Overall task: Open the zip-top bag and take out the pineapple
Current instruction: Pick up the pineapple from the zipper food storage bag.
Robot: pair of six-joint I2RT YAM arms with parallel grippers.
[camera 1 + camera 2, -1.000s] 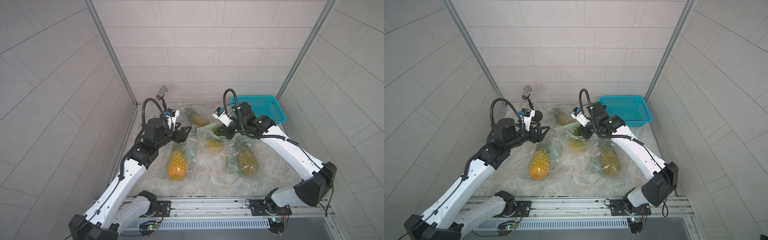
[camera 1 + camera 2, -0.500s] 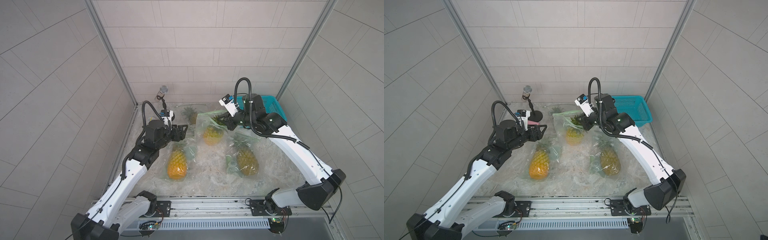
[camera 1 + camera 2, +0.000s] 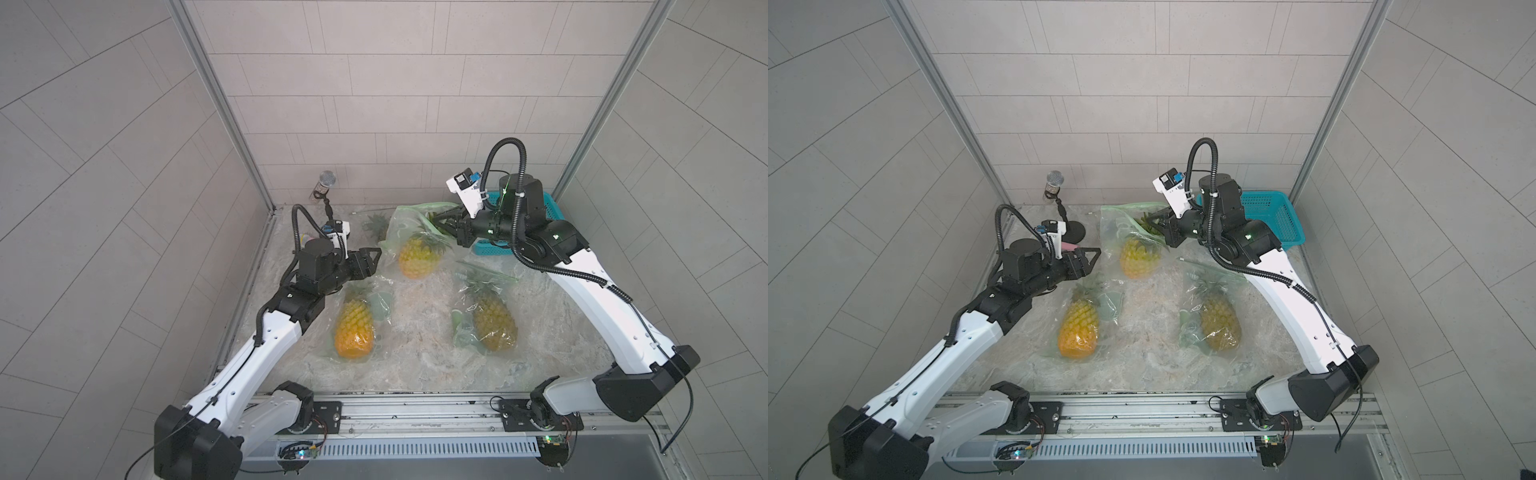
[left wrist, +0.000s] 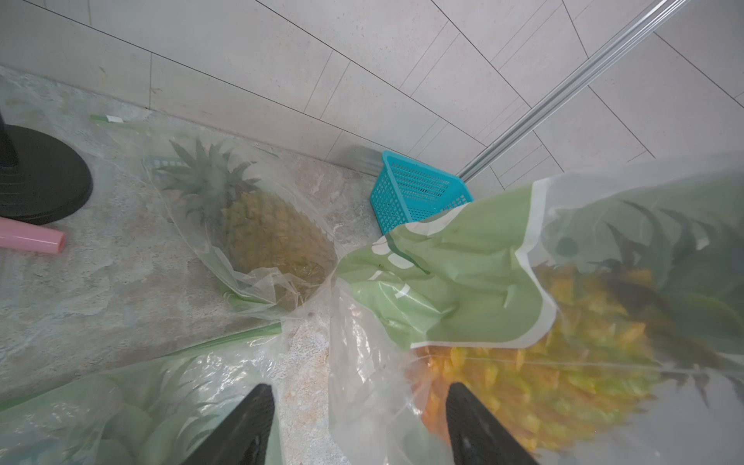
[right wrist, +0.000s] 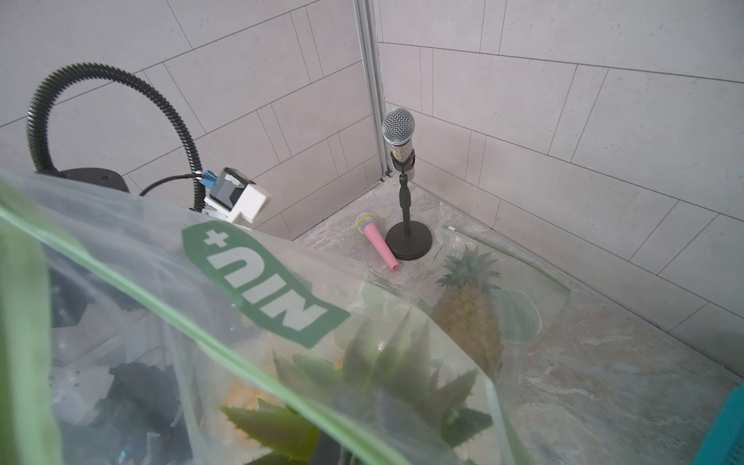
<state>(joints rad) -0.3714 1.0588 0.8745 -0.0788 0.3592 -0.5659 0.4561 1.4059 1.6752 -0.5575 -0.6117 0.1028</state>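
The zip-top bag (image 3: pixel 405 222) (image 3: pixel 1115 226) (image 4: pixel 443 282) hangs at the back middle, clear with a green label. The yellow pineapple (image 3: pixel 417 259) (image 3: pixel 1139 259) (image 4: pixel 543 382) is inside it. My right gripper (image 3: pixel 436 218) (image 3: pixel 1152 224) is at the bag's mouth, shut on the pineapple's green crown (image 5: pixel 382 362), and holds fruit and bag raised. The bag's green zip strip (image 5: pixel 181 334) crosses the right wrist view and hides the fingers. My left gripper (image 3: pixel 376 254) (image 3: pixel 1096 254) (image 4: pixel 358 388) is open beside the bag's lower corner, with loose plastic between its fingers.
Three more bagged pineapples lie on the table: front left (image 3: pixel 353 328), front right (image 3: pixel 492 320) and at the back (image 4: pixel 257 229). A blue basket (image 3: pixel 1271 216) stands back right behind my right arm. A microphone on a stand (image 5: pixel 398 133) and a pink microphone (image 5: pixel 376 241) are back left.
My right arm has lifted the bag and pineapple off the table, up and toward the back. The left gripper has stayed open, almost in place beside the bag.
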